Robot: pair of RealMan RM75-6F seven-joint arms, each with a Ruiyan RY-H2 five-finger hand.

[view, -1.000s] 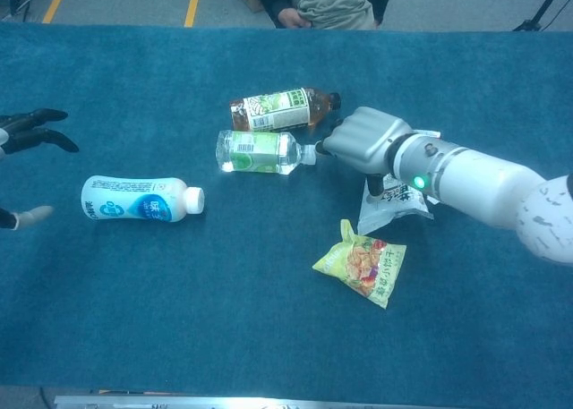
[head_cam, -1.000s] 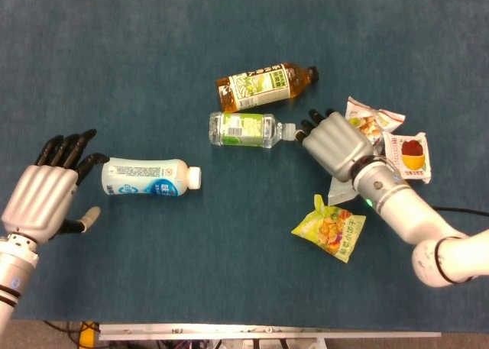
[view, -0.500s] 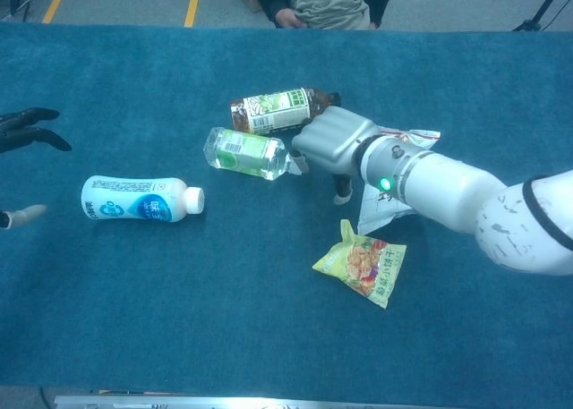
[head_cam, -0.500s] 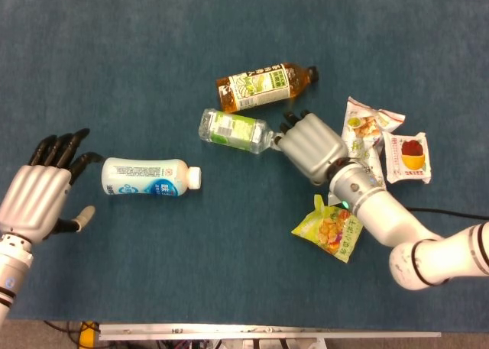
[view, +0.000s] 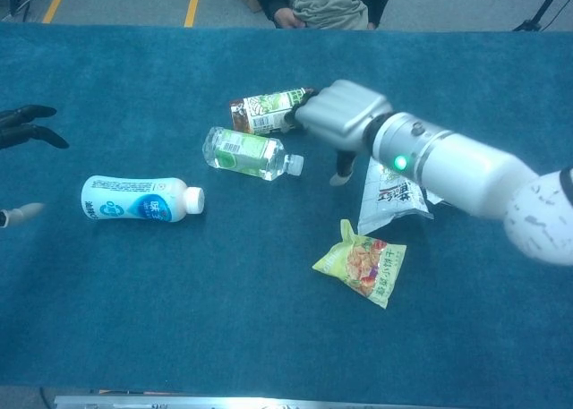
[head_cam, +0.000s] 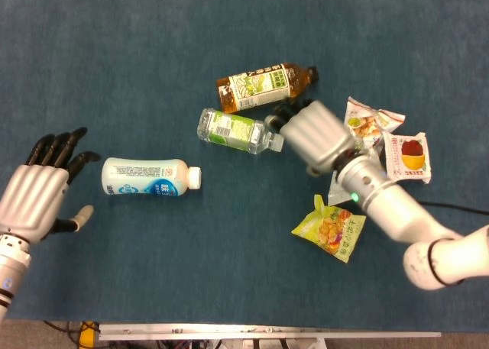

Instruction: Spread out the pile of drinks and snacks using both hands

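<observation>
- right hand (head_cam: 312,131) fingers (head_cam: 284,112) curled down, dark tips between brown tea bottle (head_cam: 263,85) and clear green-label bottle (head_cam: 238,130); holds nothing, contact with the tea bottle can't be told
- chest view: right hand (view: 342,114) covers the tea bottle's (view: 265,111) cap end, thumb hangs down toward the cloth
- left hand (head_cam: 37,194) flat, palm down, fingers (head_cam: 57,148) spread, thumb out to the side, holds nothing; just beside base of white-blue bottle (head_cam: 150,176), apart from it
- clear bottle lies tilted, cap toward right hand, just below tea bottle, not touching it
- white-blue bottle on its side, well left of the other two
- yellow-green snack bag (head_cam: 330,229) just beside right forearm
- white snack packet (head_cam: 370,120) and red-print packet (head_cam: 406,155) right of the hand, overlapping; the white packet (view: 392,194) partly under the forearm
- all on blue table cloth (head_cam: 153,43)
</observation>
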